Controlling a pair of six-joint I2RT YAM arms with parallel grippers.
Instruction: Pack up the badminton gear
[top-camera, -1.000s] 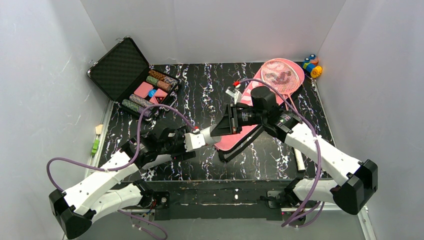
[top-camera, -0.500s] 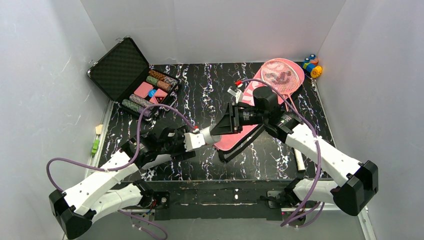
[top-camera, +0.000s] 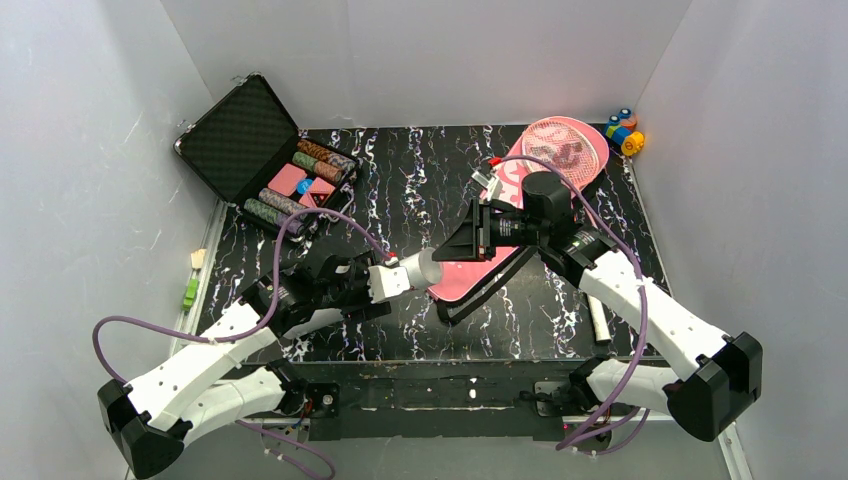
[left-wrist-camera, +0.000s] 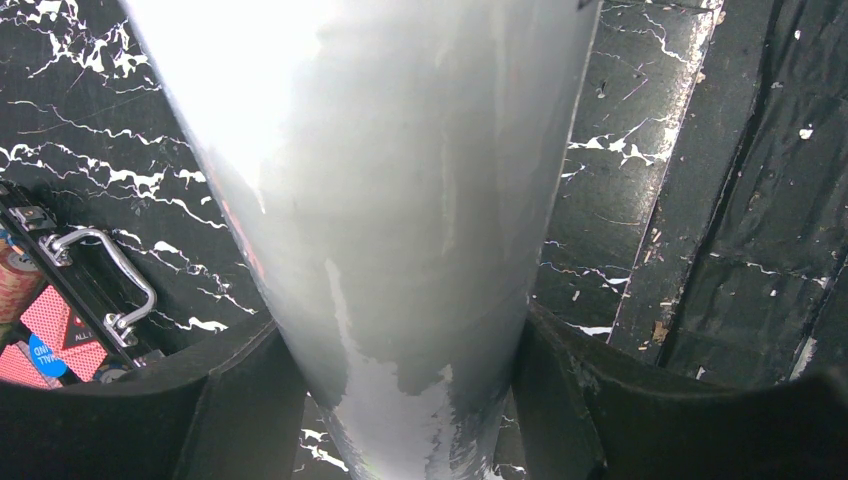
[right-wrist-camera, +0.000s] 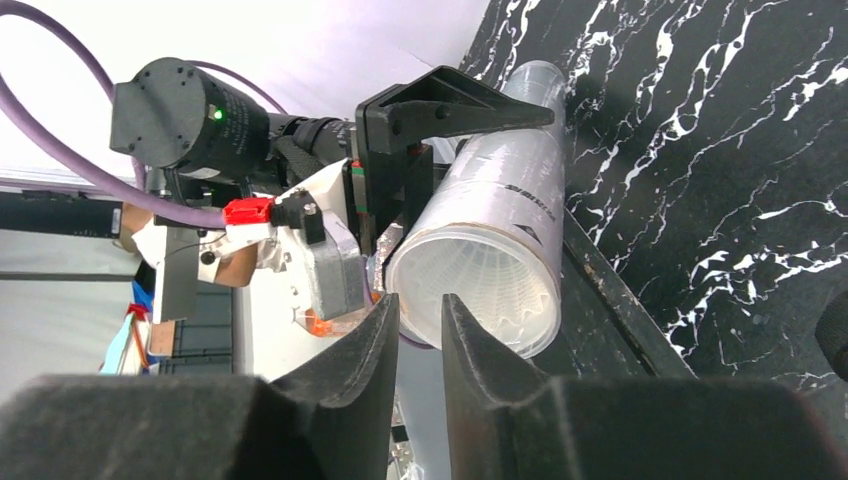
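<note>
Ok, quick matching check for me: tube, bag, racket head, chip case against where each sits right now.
1 white tube
2 pink bag
3 racket head
4 black case

a open, far left corner
b held in the left gripper
c lying under the right arm
d toward the far right corner

Pairs: 1-b; 2-c; 3-d; 4-a

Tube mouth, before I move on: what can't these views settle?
Tube contents, right wrist view: ribbed white shows inside the mouth; shuttlecock or not, unclear. The right gripper's fingers cover part of the rim.
Tube's far end, left wrist view: cut off by the bottom edge.
Rackets, top view: one racket head shows on the bag; the right arm hides part of the shaft and any second racket.
</note>
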